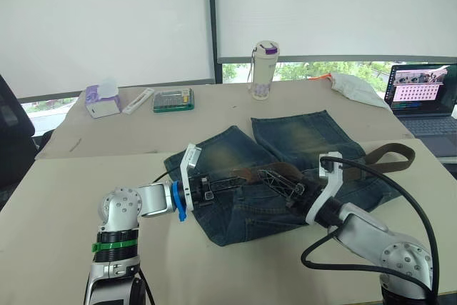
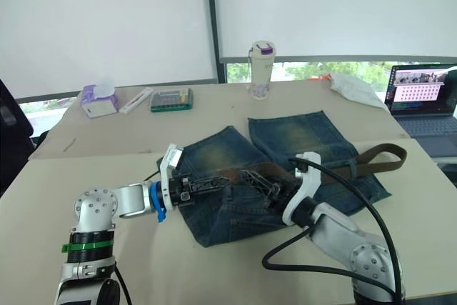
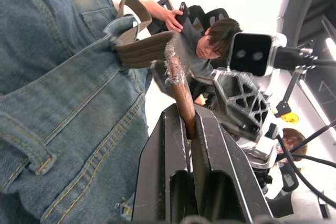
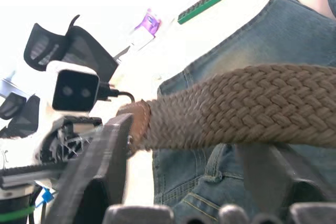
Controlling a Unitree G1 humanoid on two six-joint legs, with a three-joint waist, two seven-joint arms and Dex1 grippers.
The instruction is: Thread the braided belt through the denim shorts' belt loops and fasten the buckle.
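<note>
The denim shorts (image 1: 285, 137) lie flat mid-table, their waistband towards me. The braided belt (image 1: 389, 156) curls on the table at the right and runs left along the waistband. In the left wrist view the strap passes under one of the belt loops (image 3: 124, 27). Its brown leather tip (image 3: 181, 90) is pinched in my left gripper (image 3: 188, 114), which is shut on it over the waistband (image 1: 239, 178). My right gripper (image 1: 275, 178) hovers just to the right, open, with the braided strap (image 4: 247, 103) lying across its spread fingers (image 4: 105, 156). The buckle is hidden.
At the back of the table stand a bottle with a purple lid (image 1: 263, 69), a tissue pack (image 1: 101, 100), a green box (image 1: 173, 99) and a white cloth (image 1: 353, 85). A laptop (image 1: 421, 98) sits at the far right. A person (image 3: 210, 40) sits off to the right.
</note>
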